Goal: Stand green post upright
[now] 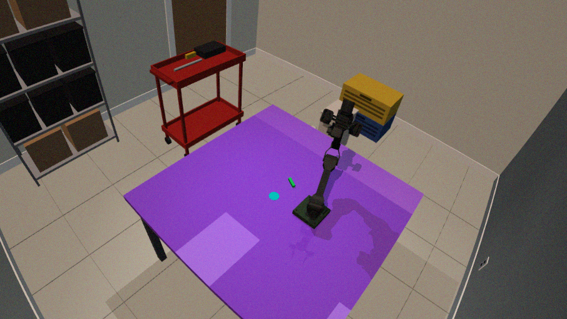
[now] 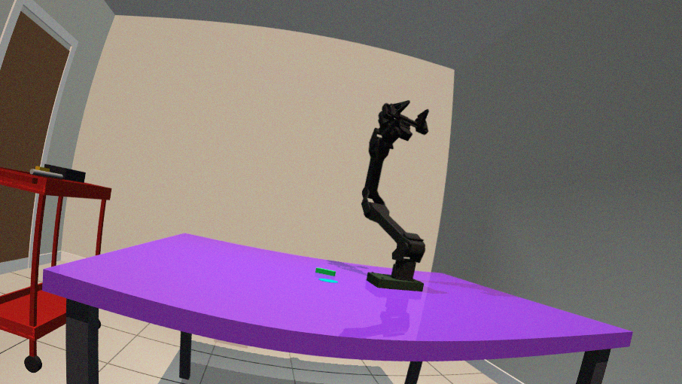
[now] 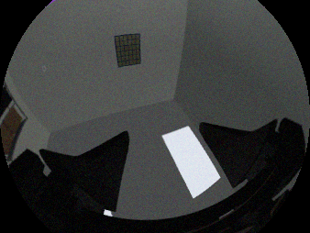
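The green post [image 1: 291, 182] [image 2: 325, 272] lies on its side on the purple table. It is outside the cyan circle [image 1: 273, 196] [image 2: 328, 281], a short distance from it; in the top view it is up and to the right of the circle. The circle is flat on the table with nothing on it. My gripper [image 1: 341, 122] [image 2: 418, 106] [image 3: 165, 131] is open and empty, raised high above the table on the upright arm, with its fingers pointing upward. It is far from the post. The wrist view shows neither post nor circle.
The arm's dark green base [image 1: 300, 212] [image 2: 394, 284] stands on the purple table [image 1: 206, 186] [image 2: 190, 286], right of the post and circle. Beyond the table stand a red cart [image 1: 206, 119] [image 2: 19, 181], shelves with boxes at the left, and yellow and blue boxes behind the arm.
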You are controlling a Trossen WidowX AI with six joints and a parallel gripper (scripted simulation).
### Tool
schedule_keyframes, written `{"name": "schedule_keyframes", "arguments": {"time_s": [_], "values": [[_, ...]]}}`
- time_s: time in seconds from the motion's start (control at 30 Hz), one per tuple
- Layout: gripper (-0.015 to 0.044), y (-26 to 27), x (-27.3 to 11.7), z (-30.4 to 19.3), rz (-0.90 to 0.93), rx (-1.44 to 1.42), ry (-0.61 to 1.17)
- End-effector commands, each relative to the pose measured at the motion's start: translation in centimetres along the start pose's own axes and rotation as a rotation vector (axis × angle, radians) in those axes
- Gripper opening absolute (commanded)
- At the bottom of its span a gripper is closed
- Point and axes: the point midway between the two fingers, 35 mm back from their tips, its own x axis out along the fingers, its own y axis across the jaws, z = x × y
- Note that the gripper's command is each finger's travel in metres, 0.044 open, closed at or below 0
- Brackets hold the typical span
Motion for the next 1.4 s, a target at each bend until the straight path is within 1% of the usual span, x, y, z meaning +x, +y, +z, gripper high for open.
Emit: {"name": "schedule_keyframes", "arguments": {"time_s": [0.0,0.17,0.2,0.53,0.83,1.1,1.37], "values": [[0.0374,0.0,0.2,0.1,0.003,-0.006,-0.005],[0.0243,-0.6,3.4,2.8,0.076,-0.162,-0.130],[0.0233,-0.6,4.0,3.3,0.091,-0.200,-0.153],[0.0233,0.6,8.7,8.1,0.216,-0.550,-0.410],[0.0233,3.8,11.2,12.6,0.282,-0.814,-0.681],[0.0233,7.9,11.9,16.5,0.299,-0.997,-0.947],[0.0233,12.4,10.8,20.0,0.271,-1.122,-1.224]]}}
